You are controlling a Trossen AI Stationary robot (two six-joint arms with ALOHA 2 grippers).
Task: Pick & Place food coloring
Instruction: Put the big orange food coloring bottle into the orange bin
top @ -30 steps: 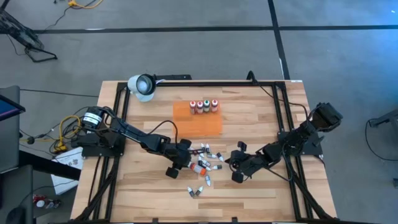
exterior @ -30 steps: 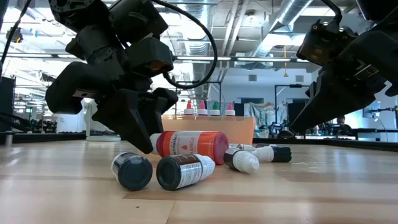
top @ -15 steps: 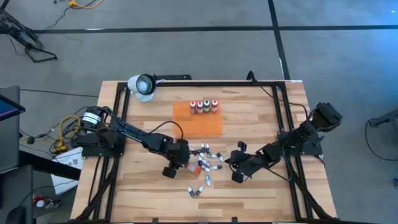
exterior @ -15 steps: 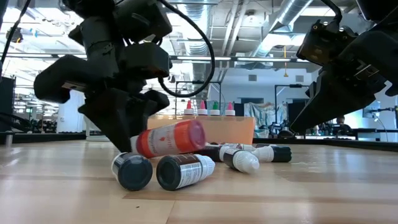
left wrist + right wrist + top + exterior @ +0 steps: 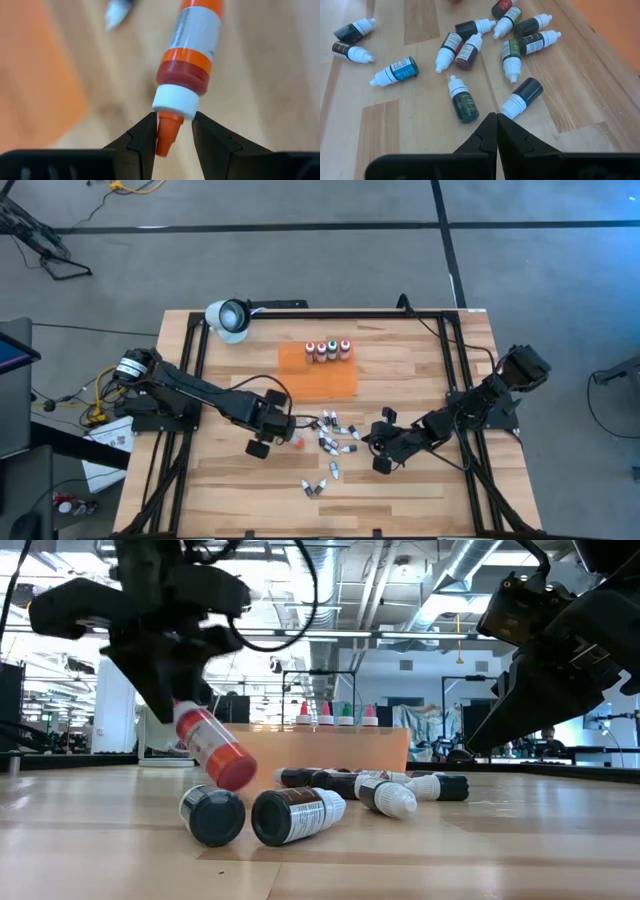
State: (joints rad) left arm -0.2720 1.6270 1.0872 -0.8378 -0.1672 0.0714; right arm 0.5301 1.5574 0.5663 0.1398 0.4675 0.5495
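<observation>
My left gripper (image 5: 173, 131) is shut on a red-orange food coloring bottle (image 5: 192, 45) with a white label, held above the table left of the pile; the bottle (image 5: 212, 748) shows in the low view too. Several small vials (image 5: 335, 438) lie on their sides at mid-table, and a few more (image 5: 315, 485) lie nearer the front edge. Several capped bottles (image 5: 328, 350) stand upright on the far edge of the flat orange tray (image 5: 320, 383). My right gripper (image 5: 496, 120) is shut and empty, just right of the pile, its tips beside a dark vial (image 5: 522, 97). My left gripper pinches the bottle's cap end between its two fingers, at the white collar (image 5: 172, 104) and the orange tip (image 5: 165, 131). The fingers come from above, pointing steeply down. The bottle hangs below them, tilted, its base (image 5: 235, 772) lowest and clear of the table.
A white round lamp head (image 5: 228, 317) sits at the far left corner. Dark rails (image 5: 455, 370) run along the table's sides. Two dark vials (image 5: 250, 815) lie close to the low camera. Bare wood lies at the near left (image 5: 220, 490).
My left gripper has risen and drawn toward the table's left edge, tipping from a slant to point steeply down. The red-orange bottle, which lay on its side among the vials, has swung up base-last and now hangs clear of the table.
</observation>
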